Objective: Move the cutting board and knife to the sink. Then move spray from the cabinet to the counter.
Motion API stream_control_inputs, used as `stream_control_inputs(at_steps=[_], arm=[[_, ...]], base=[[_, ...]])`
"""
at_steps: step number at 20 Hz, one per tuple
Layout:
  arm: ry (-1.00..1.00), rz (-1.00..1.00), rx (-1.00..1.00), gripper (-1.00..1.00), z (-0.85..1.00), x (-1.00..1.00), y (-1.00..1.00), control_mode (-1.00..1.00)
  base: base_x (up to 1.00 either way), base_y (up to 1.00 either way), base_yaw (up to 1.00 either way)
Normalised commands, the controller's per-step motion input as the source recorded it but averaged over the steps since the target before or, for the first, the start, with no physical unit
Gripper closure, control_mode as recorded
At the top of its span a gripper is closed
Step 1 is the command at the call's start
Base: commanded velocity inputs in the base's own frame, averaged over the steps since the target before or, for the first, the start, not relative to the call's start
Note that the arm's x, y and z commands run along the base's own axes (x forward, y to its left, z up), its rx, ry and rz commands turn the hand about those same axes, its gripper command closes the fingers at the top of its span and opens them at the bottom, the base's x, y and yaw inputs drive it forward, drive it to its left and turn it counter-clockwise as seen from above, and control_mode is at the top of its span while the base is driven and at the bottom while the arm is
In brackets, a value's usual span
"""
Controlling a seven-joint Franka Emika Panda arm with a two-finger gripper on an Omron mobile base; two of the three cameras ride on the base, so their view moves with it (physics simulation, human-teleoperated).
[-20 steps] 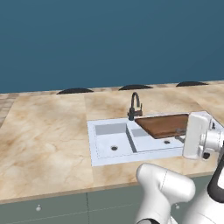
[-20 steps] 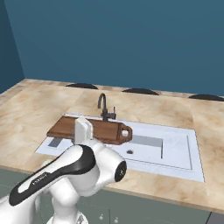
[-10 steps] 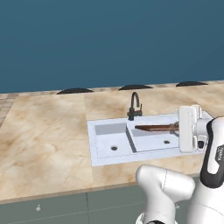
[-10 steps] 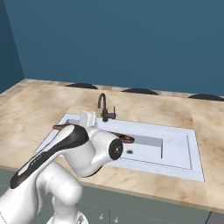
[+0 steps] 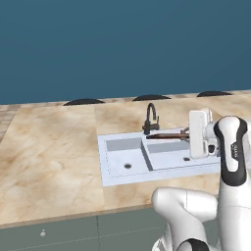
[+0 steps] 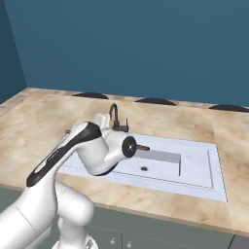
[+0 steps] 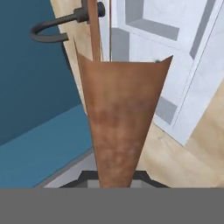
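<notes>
We find the cutting board, dark brown wood, held edge toward the base cameras over the right basin of the white sink. In the left base view it shows as a thin strip, its long axis running level from the gripper toward the dark curved faucet. The jaws are pinching the board around the middle of its length. The sink sits in the beige veined marble counter, nearer its front edge, below a blue wall.

Pincer clamped, wrist rolled sideways
</notes>
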Motion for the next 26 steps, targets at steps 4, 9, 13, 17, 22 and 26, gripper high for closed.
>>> stream_control_inputs(at_steps=[4, 9, 13, 17, 22, 26], arm=[[0.21, 0.0, 0.03, 1.0, -0.02, 0.41, -0.2, -1.0], [0.32, 0.0, 0.03, 1.0, -0.09, 0.35, -0.26, -1.0], [0.36, 0.0, 0.03, 1.0, -0.12, 0.31, -0.24, -1.0], [0.12, 0.0, 0.0, 1.0, -0.3, 0.33, -0.21, -1.0], [0.0, 0.0, 0.0, 1.0, -0.31, 0.26, -0.19, -1.0], [0.0, 0.0, 0.0, 1.0, -0.3, 0.23, -0.18, -1.0]], base=[[0.0, 0.0, 0.0], [0.0, 0.0, 0.0], [0.0, 0.0, 0.0], [0.0, 0.0, 0.0], [0.0, 0.0, 0.0], [0.0, 0.0, 0.0]])
